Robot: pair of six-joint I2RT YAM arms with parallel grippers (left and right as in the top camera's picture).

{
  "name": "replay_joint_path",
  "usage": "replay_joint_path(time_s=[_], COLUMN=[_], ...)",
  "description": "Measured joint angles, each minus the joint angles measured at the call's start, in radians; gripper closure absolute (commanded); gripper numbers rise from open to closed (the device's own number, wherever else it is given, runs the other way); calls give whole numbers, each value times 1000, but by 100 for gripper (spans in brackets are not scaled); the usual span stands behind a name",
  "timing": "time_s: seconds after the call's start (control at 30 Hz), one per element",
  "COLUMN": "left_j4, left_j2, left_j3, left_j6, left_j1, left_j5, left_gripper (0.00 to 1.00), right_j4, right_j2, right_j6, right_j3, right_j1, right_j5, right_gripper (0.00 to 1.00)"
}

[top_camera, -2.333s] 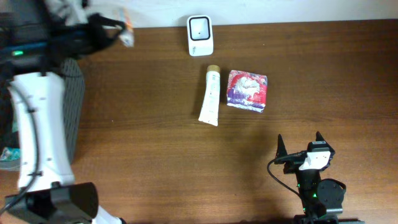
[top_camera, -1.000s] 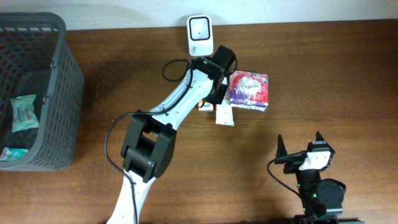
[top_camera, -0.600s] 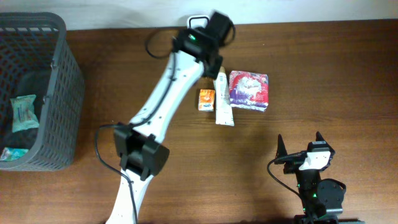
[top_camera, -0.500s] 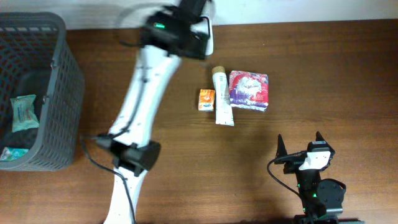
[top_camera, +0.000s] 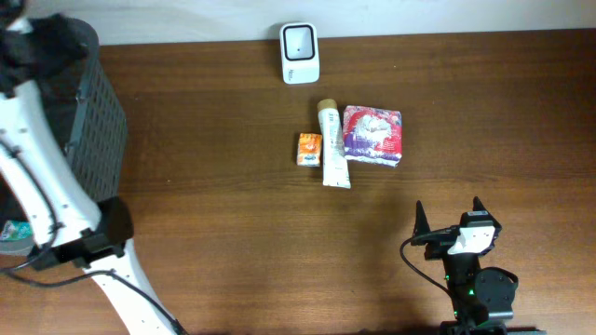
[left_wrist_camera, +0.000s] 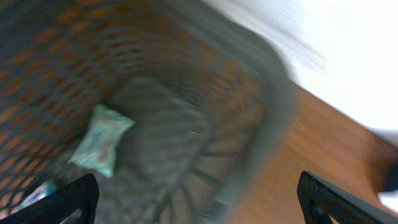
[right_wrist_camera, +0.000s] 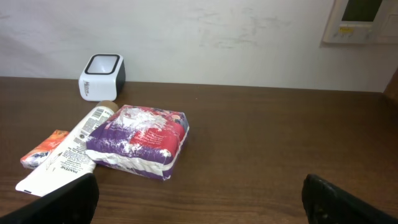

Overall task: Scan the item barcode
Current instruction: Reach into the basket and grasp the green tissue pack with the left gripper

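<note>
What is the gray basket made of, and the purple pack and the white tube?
The gray basket looks like matte plastic: its walls are a grid of holes, though blurred. The purple pack seems wrapped in thin glossy film; it crinkles and glints. The white tube is probably smooth soft plastic, its end flattened.

One scanner is sitting at twelve o'clock on the one table. Three goods are lying near the middle: one tube, one small orange packet and one purple pack. One basket is standing at nine o'clock, holding at least one pale green packet
</note>
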Motion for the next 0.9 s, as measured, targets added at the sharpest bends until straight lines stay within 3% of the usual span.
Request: replay_joint_path(time_s=[0.17,0.27,0.37,0.47,0.67,0.9], left_j4=[1,2,19,124,264,342], left_j2=[-13,-29,-29,-29,-27,-27], left_j3=[-112,-298,-516,-720,-1028,-1164], left_j6=[-78,-111,-231,-312,-343,-349], left_j1=[151,168,168,182,256,378], left_j5=[-61,-115,-248,-318,-348,-352], left_gripper=[1,1,1,1,1,16], right_j4=[0,0,0,0,0,0], right_j2=[0,0,0,0,0,0], right_j6=[0,0,0,0,0,0], right_j3=[0,0,0,0,0,0], right_j1=[0,0,0,0,0,0], right_j5=[0,0,0,0,0,0], right_gripper=[1,1,1,1,1,1])
